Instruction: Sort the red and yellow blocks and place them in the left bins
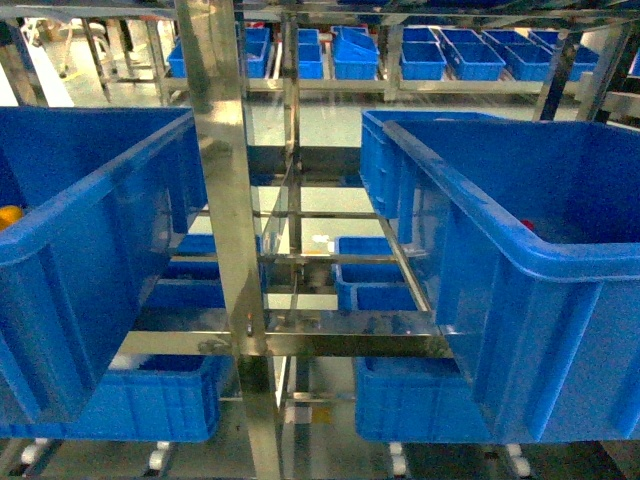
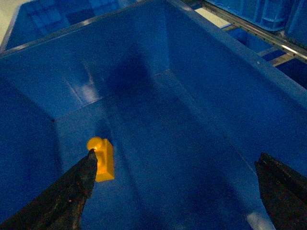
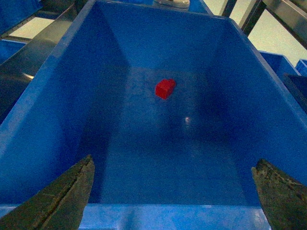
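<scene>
The yellow block (image 2: 103, 159) lies on the floor of a large deep blue bin (image 2: 206, 91), close to its left wall. My left gripper (image 2: 176, 154) hangs open above that floor, its left fingertip (image 2: 90, 158) overlapping the block in view, with nothing between the fingers. In the head view this left bin (image 1: 90, 215) shows a sliver of yellow (image 1: 8, 215) at the frame edge. The red block (image 3: 165, 88) rests on the floor of the big blue tub on the right (image 3: 62, 96), and shows as a red speck (image 1: 527, 225) in the head view. My right gripper (image 3: 173, 160) is open over that tub's near rim.
A steel rack post (image 1: 230, 200) and crossbars (image 1: 300, 345) stand between the two tubs. Smaller blue crates (image 1: 375, 285) sit on lower shelves, and several more (image 1: 420, 55) line a far rack. Neither arm shows in the head view.
</scene>
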Motion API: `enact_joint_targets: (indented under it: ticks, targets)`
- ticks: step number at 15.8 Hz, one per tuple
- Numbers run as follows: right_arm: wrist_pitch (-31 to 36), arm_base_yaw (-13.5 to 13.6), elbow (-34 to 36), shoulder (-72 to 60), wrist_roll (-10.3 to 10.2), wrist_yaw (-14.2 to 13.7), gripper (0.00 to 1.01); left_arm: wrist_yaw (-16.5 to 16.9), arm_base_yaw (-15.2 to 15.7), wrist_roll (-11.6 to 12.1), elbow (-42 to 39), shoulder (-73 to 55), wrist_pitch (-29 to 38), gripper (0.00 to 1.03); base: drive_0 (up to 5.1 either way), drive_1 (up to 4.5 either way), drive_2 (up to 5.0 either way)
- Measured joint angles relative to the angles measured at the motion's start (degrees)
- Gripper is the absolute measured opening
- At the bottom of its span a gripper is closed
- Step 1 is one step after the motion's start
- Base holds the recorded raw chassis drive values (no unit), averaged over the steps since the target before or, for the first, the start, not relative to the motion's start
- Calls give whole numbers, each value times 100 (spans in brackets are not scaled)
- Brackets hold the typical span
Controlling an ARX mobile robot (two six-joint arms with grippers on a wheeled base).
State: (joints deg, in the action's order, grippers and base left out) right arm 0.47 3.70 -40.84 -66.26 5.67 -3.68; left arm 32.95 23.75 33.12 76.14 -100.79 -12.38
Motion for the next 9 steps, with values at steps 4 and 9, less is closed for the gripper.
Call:
enact_joint_targets:
  ticks: [4, 9]
  targets:
    - [0, 0, 0, 0, 0, 2, 98, -452, 157, -866, -358, 199, 938, 98, 0, 0, 0]
    - [-2, -2, 0, 0, 0, 2, 98, -1403, 66, -2444, -1119, 1060, 1521, 98, 0, 0, 0]
